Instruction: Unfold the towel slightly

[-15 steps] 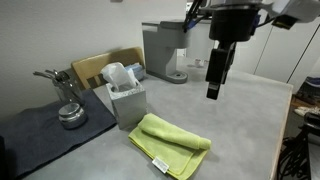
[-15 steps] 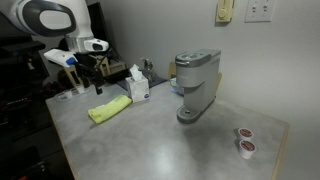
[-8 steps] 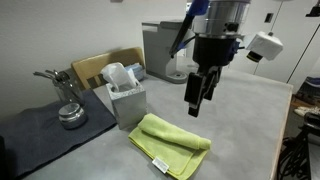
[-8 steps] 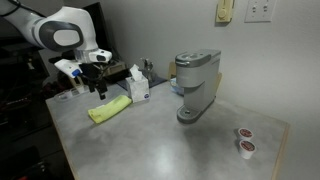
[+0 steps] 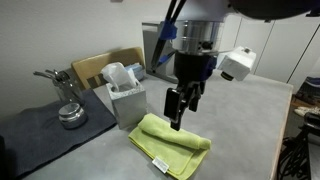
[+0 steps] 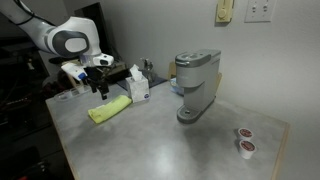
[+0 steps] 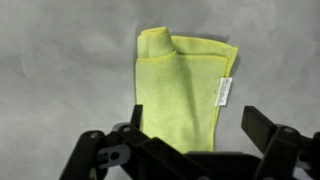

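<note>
The towel (image 5: pixel 170 144) is a yellow-green folded cloth lying flat on the grey table in both exterior views (image 6: pixel 109 110). In the wrist view the towel (image 7: pixel 185 90) fills the middle, with a small white tag (image 7: pixel 225 91) at its right edge and a fold ridge near its top left. My gripper (image 5: pixel 177 107) hangs open and empty just above the towel's far end. In the wrist view its two dark fingers (image 7: pixel 200 130) straddle the towel's near edge.
A grey box (image 5: pixel 126 100) holding white tissues stands close beside the towel. A dark grey mat (image 5: pixel 45 130) with a metal pot (image 5: pixel 71 115) lies further off. A coffee machine (image 6: pixel 196 85) and two small pods (image 6: pixel 243 140) stand on the table.
My gripper has moved down and across the table from above the far side to just over the towel. The towel has not moved.
</note>
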{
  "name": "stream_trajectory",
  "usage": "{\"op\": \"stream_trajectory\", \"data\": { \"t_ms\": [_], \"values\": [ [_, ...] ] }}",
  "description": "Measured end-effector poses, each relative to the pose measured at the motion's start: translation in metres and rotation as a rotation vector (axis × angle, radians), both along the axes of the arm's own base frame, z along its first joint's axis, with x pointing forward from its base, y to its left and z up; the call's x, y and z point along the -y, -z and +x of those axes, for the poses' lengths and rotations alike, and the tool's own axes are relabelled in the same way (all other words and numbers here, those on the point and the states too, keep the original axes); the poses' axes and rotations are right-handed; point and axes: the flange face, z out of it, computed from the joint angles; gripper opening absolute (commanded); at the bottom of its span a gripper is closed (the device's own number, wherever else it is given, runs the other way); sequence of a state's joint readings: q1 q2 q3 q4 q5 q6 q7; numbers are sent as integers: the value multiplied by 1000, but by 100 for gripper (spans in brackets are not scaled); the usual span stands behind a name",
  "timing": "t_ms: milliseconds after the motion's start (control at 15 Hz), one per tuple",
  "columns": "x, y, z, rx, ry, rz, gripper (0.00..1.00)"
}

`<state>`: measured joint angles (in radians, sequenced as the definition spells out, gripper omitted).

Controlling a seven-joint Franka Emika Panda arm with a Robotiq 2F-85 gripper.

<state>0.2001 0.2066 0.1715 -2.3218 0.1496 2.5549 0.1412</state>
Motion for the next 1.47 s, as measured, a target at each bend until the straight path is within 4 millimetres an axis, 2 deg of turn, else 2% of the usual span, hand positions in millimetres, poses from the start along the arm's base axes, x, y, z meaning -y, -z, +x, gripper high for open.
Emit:
{"op": "stream_trajectory", "data": {
  "t_ms": [933, 1200, 1467],
  "values": [
    [-50, 37, 25, 7, -202, -245, 100],
    [-60, 51, 27, -18, -220, -294, 100],
    [-59, 72, 29, -49, -191, -333, 100]
  ]
}}
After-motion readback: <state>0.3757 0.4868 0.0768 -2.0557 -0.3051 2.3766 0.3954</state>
